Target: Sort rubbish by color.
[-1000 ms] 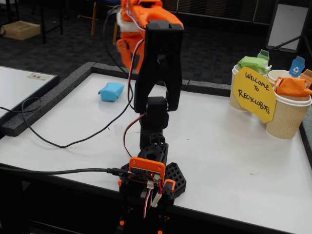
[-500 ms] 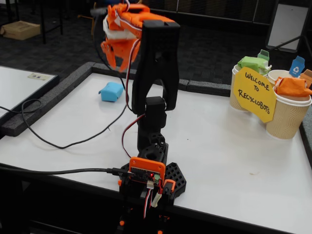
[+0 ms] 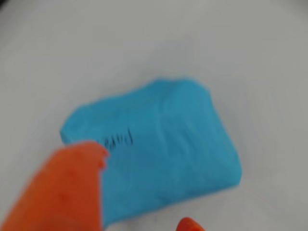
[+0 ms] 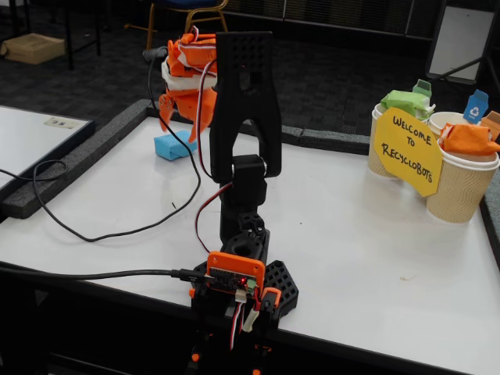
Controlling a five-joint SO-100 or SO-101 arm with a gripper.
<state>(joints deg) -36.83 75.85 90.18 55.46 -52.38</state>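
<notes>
- Gripper (image 4: 178, 125) is hovering over the blue lump (image 4: 173, 145) at upper left of the fixed view — fingers spread, gripping nothing.
- In the wrist view the blue lump (image 3: 154, 149) is filling mid-frame, lying on the white table (image 3: 260, 57); an orange finger (image 3: 62, 192) is overlapping its lower-left edge.
- Green lump (image 4: 402, 101) and orange lump (image 4: 467, 139) are sitting in cups (image 4: 461, 187) at right — behind a yellow sign (image 4: 408, 152).

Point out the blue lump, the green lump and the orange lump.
blue lump (image 3: 159, 149), wrist view, middle of its top face.
green lump (image 4: 404, 101), fixed view, its top, sitting in a cup.
orange lump (image 4: 467, 139), fixed view, its middle, sitting in a cup.
</notes>
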